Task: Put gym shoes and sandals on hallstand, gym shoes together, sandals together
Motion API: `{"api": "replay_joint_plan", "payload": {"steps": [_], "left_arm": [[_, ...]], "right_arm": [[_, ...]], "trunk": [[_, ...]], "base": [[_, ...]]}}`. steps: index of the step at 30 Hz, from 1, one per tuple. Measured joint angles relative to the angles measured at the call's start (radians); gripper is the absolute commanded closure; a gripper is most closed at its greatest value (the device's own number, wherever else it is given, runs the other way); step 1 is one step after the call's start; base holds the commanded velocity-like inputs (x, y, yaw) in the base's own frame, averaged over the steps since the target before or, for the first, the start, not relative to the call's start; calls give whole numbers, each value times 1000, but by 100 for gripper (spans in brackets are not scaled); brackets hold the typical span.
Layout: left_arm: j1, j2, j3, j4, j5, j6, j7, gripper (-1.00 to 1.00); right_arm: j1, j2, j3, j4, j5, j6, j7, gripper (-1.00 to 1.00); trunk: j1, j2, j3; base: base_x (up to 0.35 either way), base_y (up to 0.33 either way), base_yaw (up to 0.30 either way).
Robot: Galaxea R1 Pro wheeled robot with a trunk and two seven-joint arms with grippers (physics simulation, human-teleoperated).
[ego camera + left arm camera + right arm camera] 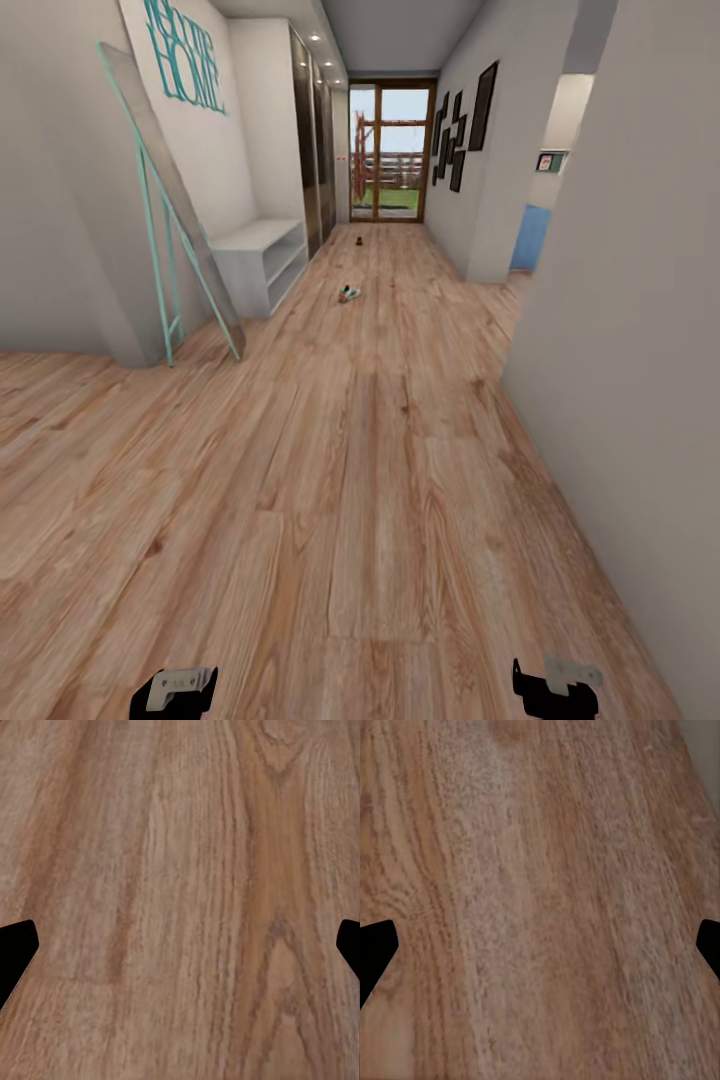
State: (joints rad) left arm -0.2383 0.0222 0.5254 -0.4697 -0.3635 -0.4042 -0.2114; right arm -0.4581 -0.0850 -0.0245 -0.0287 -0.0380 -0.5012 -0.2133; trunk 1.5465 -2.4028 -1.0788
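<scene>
Robot at near end of corridor, both jaws wide and empty over planks for travel; gym shoe (348,293) lies ahead beside hallstand (262,255), dark sandal (358,240) beyond.

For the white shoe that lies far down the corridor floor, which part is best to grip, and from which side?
The gym shoe lies too far away and small to show its heel or opening. Probably grip across its narrow width from above, once close. Both grippers, left and right, hold nothing.
</scene>
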Motion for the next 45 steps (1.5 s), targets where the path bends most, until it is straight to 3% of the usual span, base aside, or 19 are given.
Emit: {"api": "replay_joint_plan", "payload": {"steps": [45], "left_arm": [[0,0,0,2,0,0,0,-100]], "right_arm": [[0,1,2,2,2,1,-3,-100]], "trunk": [[0,0,0]], "base": [[339,0,-1]]}}
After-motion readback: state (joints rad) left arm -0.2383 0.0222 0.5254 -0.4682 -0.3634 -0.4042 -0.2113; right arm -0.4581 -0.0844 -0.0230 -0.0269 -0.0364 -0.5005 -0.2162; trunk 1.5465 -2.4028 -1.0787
